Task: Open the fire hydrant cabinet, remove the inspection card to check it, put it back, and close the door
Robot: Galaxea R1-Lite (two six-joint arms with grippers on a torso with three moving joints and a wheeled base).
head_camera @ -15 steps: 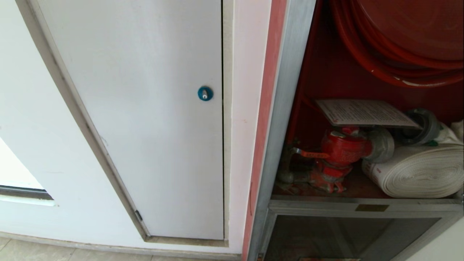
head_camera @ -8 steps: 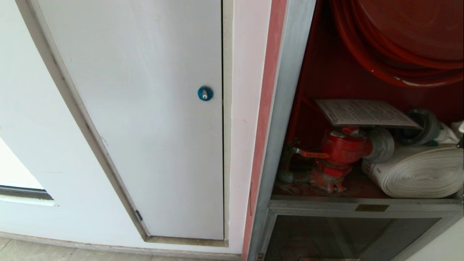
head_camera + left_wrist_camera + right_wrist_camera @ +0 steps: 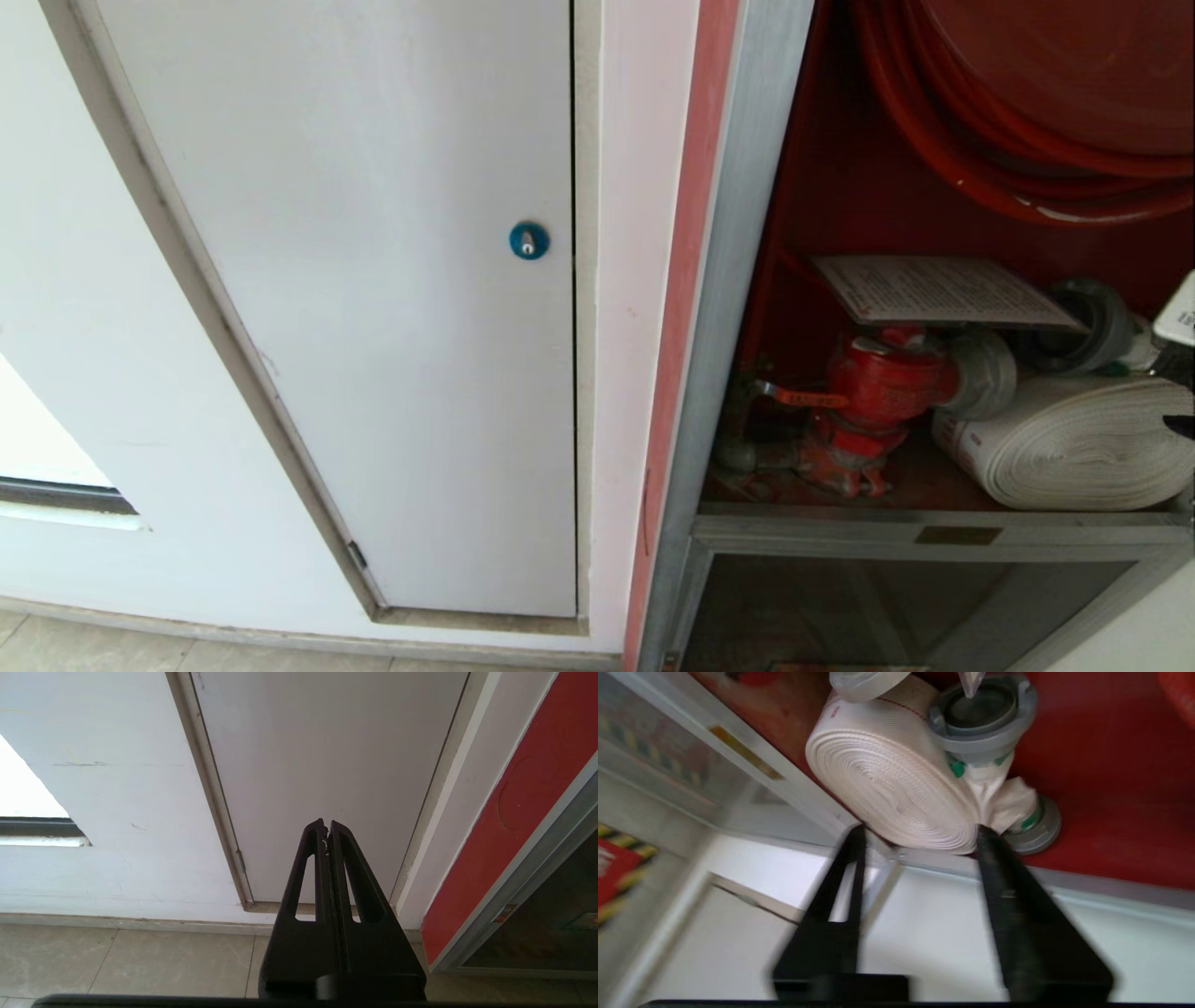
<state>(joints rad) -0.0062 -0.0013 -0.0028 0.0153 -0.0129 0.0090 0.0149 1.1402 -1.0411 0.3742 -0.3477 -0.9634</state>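
At the three o'clock edge of the head view, the right claw (image 3: 1178, 373) has just poked into sight — a second ago that edge showed only the white rolled hose (image 3: 1083, 443). Its fingers (image 3: 1008, 877) stand well apart now, parted around nothing, tips just in front of the hose roll at the cabinet's lower sill.

Inside the fire hydrant cabinet (image 3: 747, 280), standing open, the inspection card (image 3: 943, 289) lies flat on top of the red valve (image 3: 882, 383), unmoved, at about ten o'clock from the claw. Free room sits above the card, under the red hose reel (image 3: 1046, 121) at twelve o'clock. Between claw and card stand the grey couplings (image 3: 1088, 322) and the hose roll, crowding the approach. The silver frame hems it in at nine o'clock.

Off to the far side, the left claw (image 3: 327, 828) hangs parked, fingers pressed together and empty, pointing at the white panel door (image 3: 373, 280) with its blue lock (image 3: 528, 241).
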